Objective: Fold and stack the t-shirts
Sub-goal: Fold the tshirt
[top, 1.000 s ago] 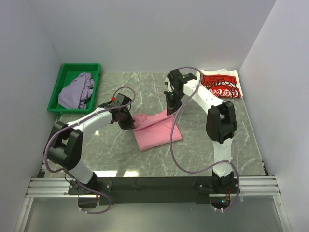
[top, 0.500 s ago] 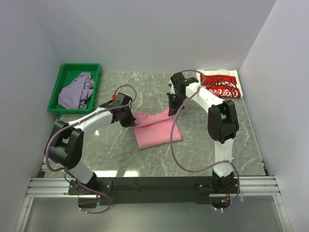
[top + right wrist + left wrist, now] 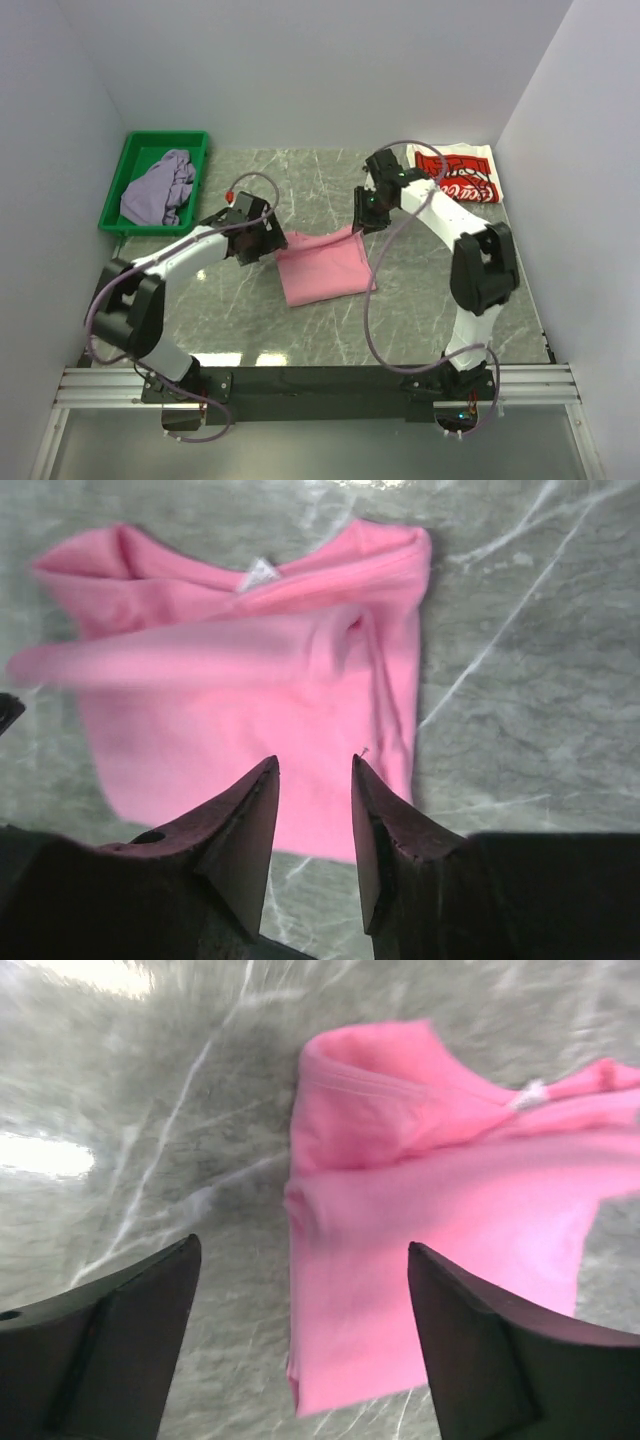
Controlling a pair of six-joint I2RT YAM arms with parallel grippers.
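The pink t-shirt (image 3: 320, 266) lies folded on the marble table between the two arms, collar toward the back; it also fills the left wrist view (image 3: 440, 1220) and the right wrist view (image 3: 250, 700). My left gripper (image 3: 272, 240) hovers just off its left edge, jaws wide open and empty (image 3: 300, 1250). My right gripper (image 3: 362, 222) hangs above its back right corner, jaws parted with nothing between them (image 3: 315, 765). The white Coca-Cola t-shirt (image 3: 458, 177) lies folded at the back right. The lavender-grey t-shirt (image 3: 160, 187) sits crumpled in the green bin (image 3: 125, 165).
The green bin stands at the back left against the side wall. White walls close in the table on three sides. Purple cables loop from both arms over the table. The black rail (image 3: 320, 380) with the arm bases runs along the near edge.
Both grippers have let go of the pink t-shirt and opened. The shirt's back edge has not yet dropped flat onto the table. The right arm has lifted and swung right; the left has drawn slightly back.
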